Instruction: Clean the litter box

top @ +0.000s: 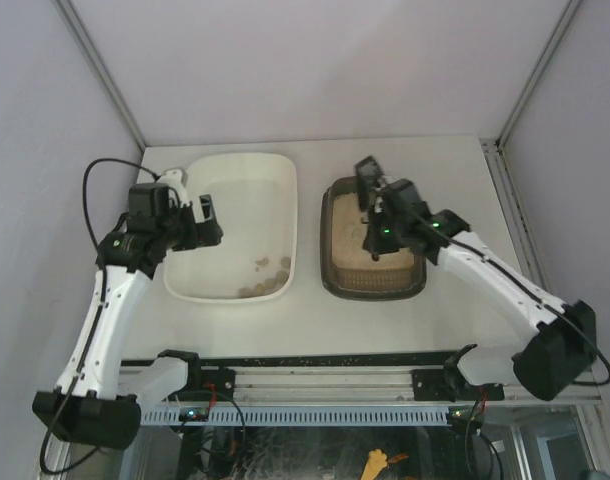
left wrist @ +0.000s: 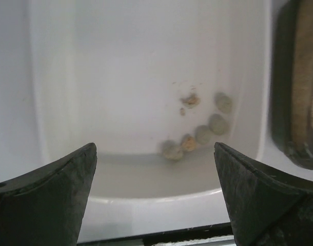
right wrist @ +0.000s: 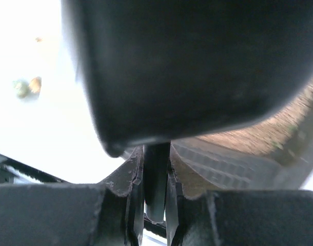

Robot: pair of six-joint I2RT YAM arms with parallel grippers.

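The right gripper (right wrist: 156, 177) is clamped tight on the thin handle of a black scoop (top: 368, 182). The scoop's blade hangs over the far end of the litter box (top: 331, 282). That box sits on the table (top: 455, 170) right of centre, just beside the big white tub (top: 240, 195) on its left, with sandy litter (top: 370, 272) showing at its near end. The step in hand looks like a sifting pass. To do it well, tip the blade's front edge down and draw it shallowly through the sand from far to near. Then lift it level and pause so loose sand drains off before carrying anything left across the two rims. The grip on the handle is narrow, so a fast swing could twist it. The left gripper (top: 207, 220) hovers over the tub's left rim, its fingers (left wrist: 54, 200) spread wide and holding nothing. The overhead view gives the layout but not whether the blade touches the sand. The right wrist view shows the clamp on the handle, though the scoop's dark underside blocks most else. Only the left wrist view shows the clumps (left wrist: 197, 130) clearly, gathered in the tub's near right corner.
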